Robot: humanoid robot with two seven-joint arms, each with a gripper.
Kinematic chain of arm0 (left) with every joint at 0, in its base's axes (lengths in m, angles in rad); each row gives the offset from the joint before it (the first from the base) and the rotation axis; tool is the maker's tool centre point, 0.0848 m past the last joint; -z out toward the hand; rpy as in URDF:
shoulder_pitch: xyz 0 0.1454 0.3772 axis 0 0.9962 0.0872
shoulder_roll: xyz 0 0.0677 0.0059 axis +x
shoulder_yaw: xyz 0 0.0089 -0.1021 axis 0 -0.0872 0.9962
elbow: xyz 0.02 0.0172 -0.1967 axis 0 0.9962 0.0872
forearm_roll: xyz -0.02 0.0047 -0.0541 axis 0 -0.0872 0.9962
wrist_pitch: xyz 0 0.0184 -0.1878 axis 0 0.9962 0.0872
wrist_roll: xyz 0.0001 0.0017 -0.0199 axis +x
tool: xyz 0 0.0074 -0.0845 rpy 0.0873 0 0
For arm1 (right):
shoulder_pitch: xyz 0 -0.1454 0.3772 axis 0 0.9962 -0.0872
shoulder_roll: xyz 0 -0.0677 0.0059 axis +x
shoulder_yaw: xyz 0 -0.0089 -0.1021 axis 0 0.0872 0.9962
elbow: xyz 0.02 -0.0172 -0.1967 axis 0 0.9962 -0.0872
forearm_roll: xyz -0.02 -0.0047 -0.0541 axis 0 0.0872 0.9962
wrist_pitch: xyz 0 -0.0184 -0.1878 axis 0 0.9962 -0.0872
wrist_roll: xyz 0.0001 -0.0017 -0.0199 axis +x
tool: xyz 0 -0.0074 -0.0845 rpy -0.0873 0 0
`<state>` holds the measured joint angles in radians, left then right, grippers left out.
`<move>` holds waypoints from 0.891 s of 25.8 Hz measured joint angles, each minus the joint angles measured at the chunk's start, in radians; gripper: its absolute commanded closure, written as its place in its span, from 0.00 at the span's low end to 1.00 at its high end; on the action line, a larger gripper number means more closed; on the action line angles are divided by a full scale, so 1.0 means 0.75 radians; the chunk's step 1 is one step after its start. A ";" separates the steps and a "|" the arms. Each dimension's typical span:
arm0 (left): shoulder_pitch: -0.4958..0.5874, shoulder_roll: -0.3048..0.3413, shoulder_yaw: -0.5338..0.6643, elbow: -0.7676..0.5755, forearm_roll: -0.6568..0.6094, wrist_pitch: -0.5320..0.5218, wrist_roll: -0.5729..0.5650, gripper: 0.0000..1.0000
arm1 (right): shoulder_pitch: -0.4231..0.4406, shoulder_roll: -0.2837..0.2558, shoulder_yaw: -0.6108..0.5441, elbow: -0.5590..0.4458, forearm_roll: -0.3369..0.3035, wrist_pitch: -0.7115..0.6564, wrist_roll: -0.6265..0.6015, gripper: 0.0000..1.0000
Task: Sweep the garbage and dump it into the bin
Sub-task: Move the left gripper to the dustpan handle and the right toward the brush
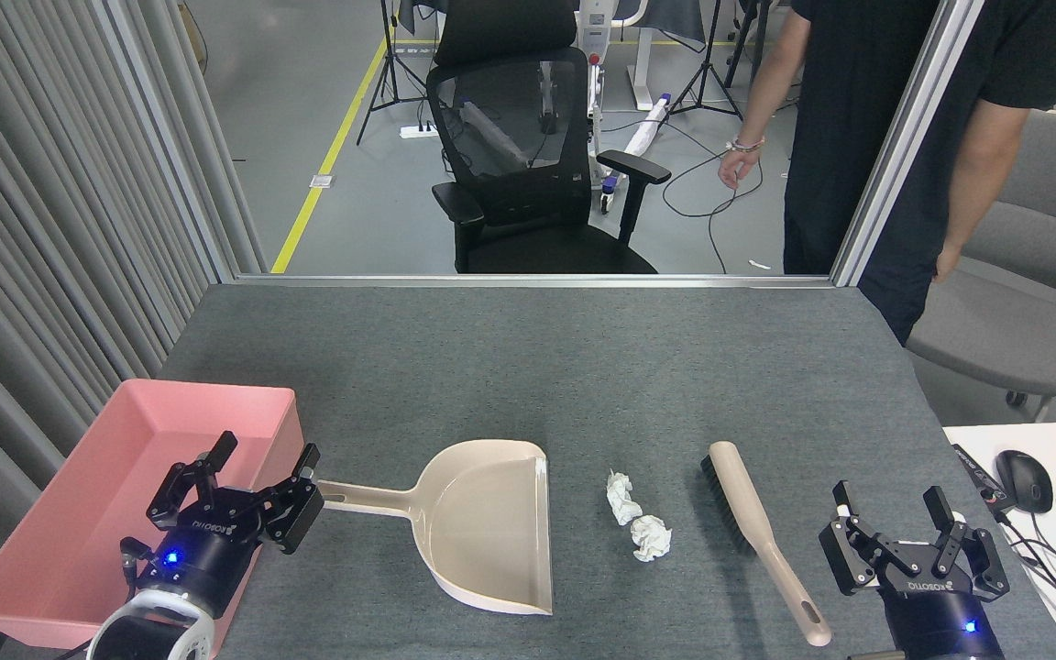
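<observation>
Lying between both pincers: garbage (638, 516)

far table (528, 367) clear, garbage (638, 518) between dustpan (491, 522), brush (757, 532)

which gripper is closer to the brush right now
Right. The right gripper sits open just to the right of the brush, near its handle end. The left gripper is far to the left, over the pink bin by the dustpan handle.
</observation>
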<state>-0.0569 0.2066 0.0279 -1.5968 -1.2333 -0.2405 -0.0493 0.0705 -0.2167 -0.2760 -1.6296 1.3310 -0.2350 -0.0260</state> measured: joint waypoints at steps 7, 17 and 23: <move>-0.001 0.010 0.002 0.001 -0.003 -0.002 0.005 0.01 | -0.003 0.000 -0.003 -0.004 0.001 0.008 0.018 0.02; 0.003 0.001 0.055 -0.029 0.226 0.005 -0.012 0.01 | 0.018 -0.033 -0.005 -0.081 0.002 0.006 0.031 0.02; 0.079 0.003 0.060 -0.088 0.569 0.006 -0.055 0.01 | 0.042 -0.039 -0.009 -0.095 0.002 0.005 0.033 0.02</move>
<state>0.0025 0.2088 0.0727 -1.6628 -0.8062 -0.2361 -0.0904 0.1023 -0.2462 -0.2826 -1.7005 1.3328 -0.2310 -0.0015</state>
